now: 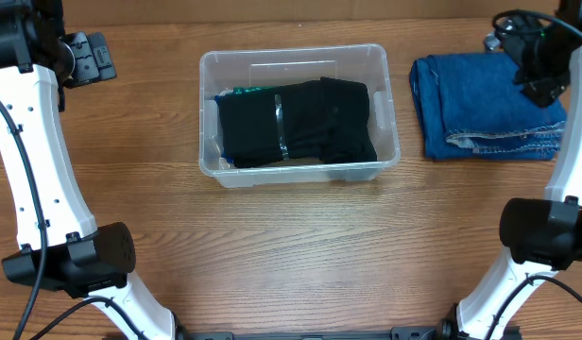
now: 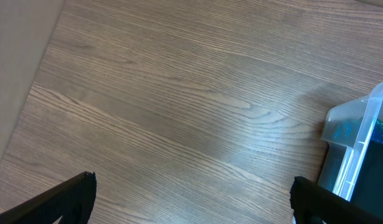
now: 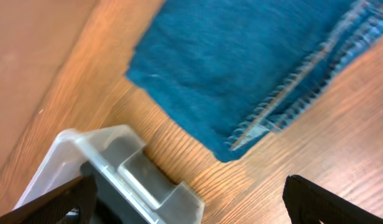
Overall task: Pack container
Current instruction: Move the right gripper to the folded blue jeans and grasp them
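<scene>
the container [image 1: 300, 174] sits at the upper centre of the overhead frame on the table [image 1: 272, 255], with dark folded clothes [image 1: 296, 123] inside. folded blue jeans [image 1: 485, 109] lie at upper right. left gripper [image 2: 191, 190] and right gripper [image 3: 188, 186] both gape wide, holding nothing.

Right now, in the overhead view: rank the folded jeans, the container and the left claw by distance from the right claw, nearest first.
1. Folded jeans: far right, partly under the right claw.
2. Container: table centre, left of the jeans.
3. Left claw: far-left corner, beyond the container.
</scene>
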Action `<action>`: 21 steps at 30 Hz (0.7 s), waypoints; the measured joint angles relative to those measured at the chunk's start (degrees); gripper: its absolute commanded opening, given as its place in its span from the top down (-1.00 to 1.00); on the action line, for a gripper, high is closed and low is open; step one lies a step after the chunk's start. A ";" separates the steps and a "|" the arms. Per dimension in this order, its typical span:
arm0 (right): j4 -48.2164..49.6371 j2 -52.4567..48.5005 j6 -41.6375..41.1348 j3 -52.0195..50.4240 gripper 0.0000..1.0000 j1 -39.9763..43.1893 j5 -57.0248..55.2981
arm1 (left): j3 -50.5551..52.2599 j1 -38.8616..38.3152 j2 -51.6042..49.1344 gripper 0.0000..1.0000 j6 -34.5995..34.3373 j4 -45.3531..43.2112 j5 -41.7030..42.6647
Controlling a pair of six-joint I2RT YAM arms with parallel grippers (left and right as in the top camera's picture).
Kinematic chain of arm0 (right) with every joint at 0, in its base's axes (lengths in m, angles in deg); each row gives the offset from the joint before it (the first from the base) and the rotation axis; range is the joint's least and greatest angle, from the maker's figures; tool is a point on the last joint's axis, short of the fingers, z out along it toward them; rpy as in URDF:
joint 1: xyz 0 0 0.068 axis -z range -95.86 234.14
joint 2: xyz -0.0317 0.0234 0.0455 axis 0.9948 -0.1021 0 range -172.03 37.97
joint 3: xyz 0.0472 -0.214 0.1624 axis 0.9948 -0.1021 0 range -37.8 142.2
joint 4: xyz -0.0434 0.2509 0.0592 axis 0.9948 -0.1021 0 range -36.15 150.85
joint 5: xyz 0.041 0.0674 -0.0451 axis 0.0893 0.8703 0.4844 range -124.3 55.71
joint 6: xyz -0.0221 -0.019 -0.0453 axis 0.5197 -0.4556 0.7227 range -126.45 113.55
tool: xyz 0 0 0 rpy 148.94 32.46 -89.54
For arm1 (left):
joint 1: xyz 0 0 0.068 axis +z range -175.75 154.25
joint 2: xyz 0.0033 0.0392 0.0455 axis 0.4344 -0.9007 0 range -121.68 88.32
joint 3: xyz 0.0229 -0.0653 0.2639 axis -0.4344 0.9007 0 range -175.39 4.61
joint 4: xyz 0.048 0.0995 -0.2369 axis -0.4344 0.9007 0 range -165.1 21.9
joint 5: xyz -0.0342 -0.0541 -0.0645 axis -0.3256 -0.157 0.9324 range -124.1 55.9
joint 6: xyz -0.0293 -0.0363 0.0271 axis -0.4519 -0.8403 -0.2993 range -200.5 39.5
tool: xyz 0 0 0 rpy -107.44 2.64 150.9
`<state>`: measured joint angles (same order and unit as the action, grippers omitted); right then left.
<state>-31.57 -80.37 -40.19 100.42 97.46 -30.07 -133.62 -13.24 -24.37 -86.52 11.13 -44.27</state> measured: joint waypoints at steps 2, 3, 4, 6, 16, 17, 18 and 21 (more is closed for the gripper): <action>2.29 -0.26 -4.20 -6.27 -1.00 2.56 0.00 | 0.00 0.00 0.00 -1.00 0.00 0.00 0.00; 3.41 -0.46 -6.10 -9.20 -1.00 3.65 -0.07 | 0.00 0.00 0.00 -1.00 0.00 0.02 0.00; 7.28 -0.44 -8.57 -13.79 -0.99 4.70 -0.11 | 0.00 0.00 0.00 -1.00 0.00 -0.02 -0.02; 14.14 -0.87 -13.05 -24.15 -0.98 5.73 -0.04 | 0.00 0.00 0.00 -1.00 0.00 -0.07 -0.02; 32.92 -1.62 -19.63 -43.65 -0.96 5.66 3.04 | 0.00 0.00 0.00 -1.00 0.00 -0.02 0.00; 32.87 -1.62 -19.65 -43.78 -0.96 5.66 3.02 | 0.00 0.00 0.00 -1.00 0.00 0.00 0.00; 32.76 -1.62 -19.80 -43.85 -0.96 5.66 2.89 | 0.00 0.00 0.00 -1.00 0.00 0.00 0.00; 33.44 -1.62 -19.96 -44.72 -0.89 5.05 2.14 | 0.00 0.00 0.00 -1.00 0.00 -0.02 0.00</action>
<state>1.87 -81.99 -60.14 55.70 102.51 -27.92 -133.62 -13.24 -24.37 -86.52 11.11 -44.27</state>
